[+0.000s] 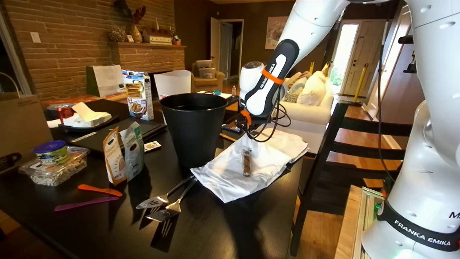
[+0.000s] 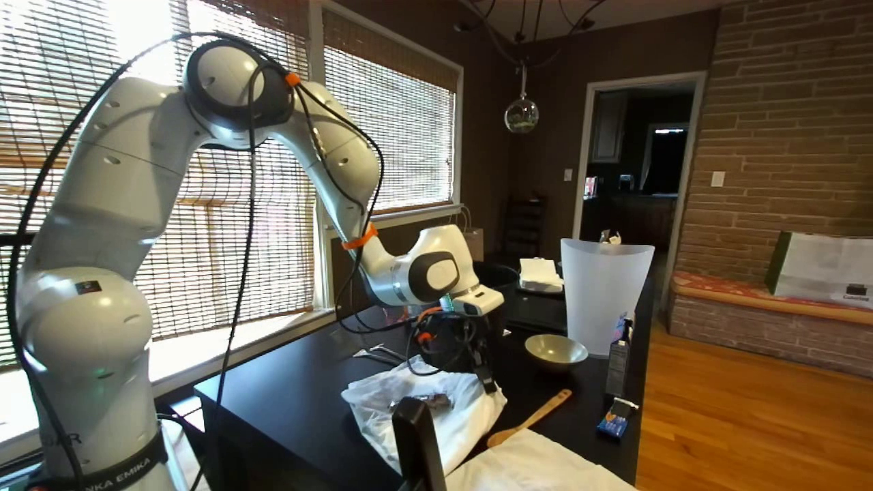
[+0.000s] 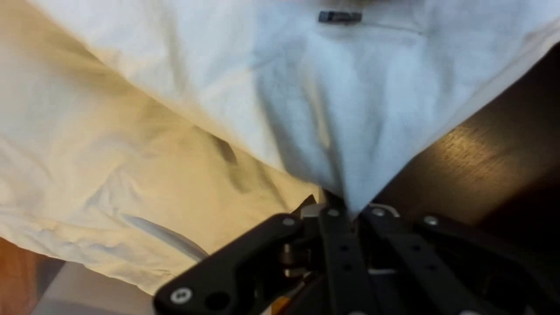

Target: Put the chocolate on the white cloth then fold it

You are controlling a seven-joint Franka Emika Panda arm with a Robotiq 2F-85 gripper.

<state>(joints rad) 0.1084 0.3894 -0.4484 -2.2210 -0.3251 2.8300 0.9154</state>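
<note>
- The chocolate (image 1: 246, 162), a slim brown bar, lies uncovered on the wrinkled white cloth (image 1: 230, 174).
- The white cloth spreads out beneath it, one corner raised to a creased point that I hold pinched.

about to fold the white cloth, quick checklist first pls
1. Pincer shut on the white cloth: ok, its tip is pinched.
2. Chocolate on the white cloth: ok.
3. Chocolate covered by the fold: not ok, it lies exposed.
4. Wooden spoon free of the white cloth: cannot tell, it lies right at the edge.
5. Black bin free of the white cloth: cannot tell, it stands close beside.
</note>
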